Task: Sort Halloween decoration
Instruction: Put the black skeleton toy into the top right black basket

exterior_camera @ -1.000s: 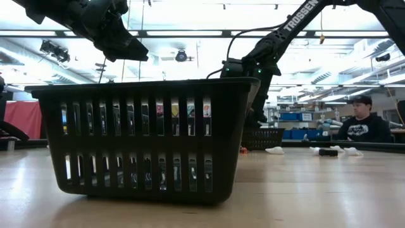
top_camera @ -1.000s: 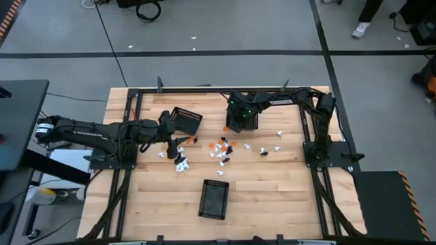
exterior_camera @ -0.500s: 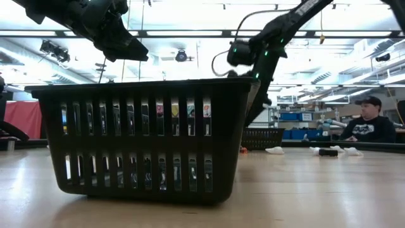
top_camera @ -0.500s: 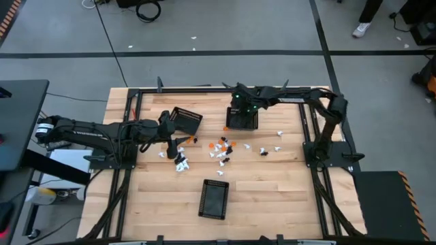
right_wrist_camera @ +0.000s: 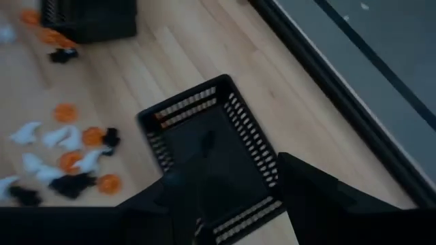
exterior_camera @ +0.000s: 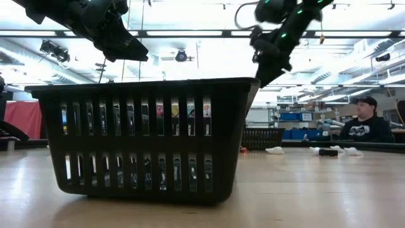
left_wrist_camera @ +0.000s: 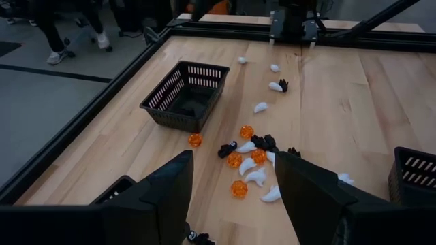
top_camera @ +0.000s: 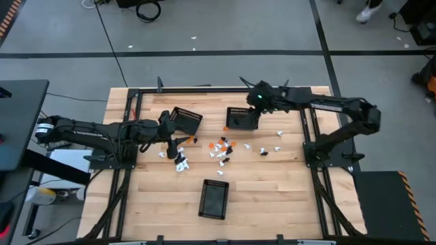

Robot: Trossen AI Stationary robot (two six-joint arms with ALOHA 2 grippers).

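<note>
While the left gripper [top_camera: 172, 144] hangs high above the left end of the trinket scatter, its fingers [left_wrist_camera: 163, 197] stand wide apart with nothing between them. Beside it, toward the table's far side, sits a tilted black mesh basket [top_camera: 184, 120]; the high view does not show what lies inside. Nearest the front edge, at mid-table, a second mesh basket [top_camera: 214, 199] stands alone, well apart from the trinkets, and its contents cannot be made out either; this one fills the low view, where only light shows through its slats.

Across the middle of the wooden table [top_camera: 272, 190] lie the Halloween decorations [top_camera: 221, 149]: small orange, white and black pieces loose on the wood, thickest at the centre and thinning into a few white and black ones toward the right. None can be seen in any basket but the one farther right, which most likely holds a black one.

Farther right, the third mesh basket [top_camera: 242, 118] stands near the far rail. The right wrist view looks straight down into it and shows a dark floor with a faint dark shape that is most likely a black decoration. Above and just right of it hovers the right gripper [top_camera: 257, 99], its fingers [right_wrist_camera: 306, 194] spread and empty.
</note>
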